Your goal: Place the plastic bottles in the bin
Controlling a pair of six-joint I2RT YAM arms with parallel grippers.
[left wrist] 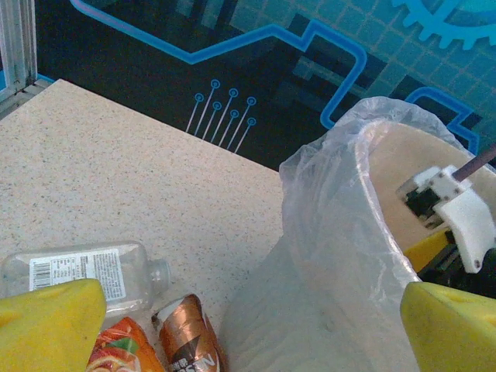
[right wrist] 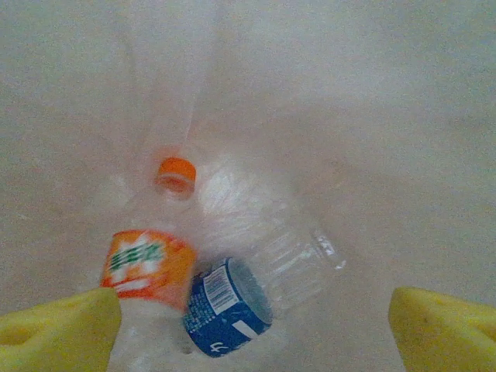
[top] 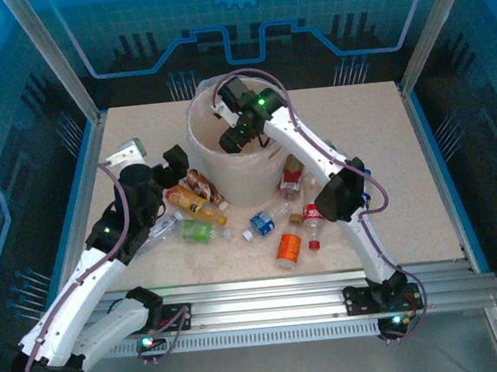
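**Hovering open on both sides, with the loose bottles closest to the left arm**

On the left, the left gripper [left wrist: 248, 332] hangs with its yellow fingers [left wrist: 46, 325] spread wide and nothing between them. Just under it, at the left foot of the bin [top: 230, 177], a clear bottle [left wrist: 85, 275] lies on its side, its long axis running across the wrist view and its neck pointing toward the bin. A brown bottle [left wrist: 188, 337] lies just beside it, close against the bagged wall. This arm is plainly the nearer one to that cluster. I judge the bin wall on the jaws' right side to be the tight edge, while the table [top: 387, 182] to the left is open room.

Further right, nearer the arm bases, a green bottle [top: 198, 232], a blue-banded bottle [top: 263, 222] and an orange bottle [top: 289, 248] lie close to one another, with only small gaps between them.

Right again, the right gripper [right wrist: 252, 332] hovers above the bin's mouth, pointing down into it, its jaws wide apart and empty. Below it, on the bin's floor, rest an orange-capped bottle [right wrist: 151, 248] and a blue-labelled bottle [right wrist: 229, 306], touching. The bottles at the bin's right foot, a red-capped bottle [top: 312, 224] among them, lie closest to this arm. Reaching them would likely mean lifting clear of the rim first.
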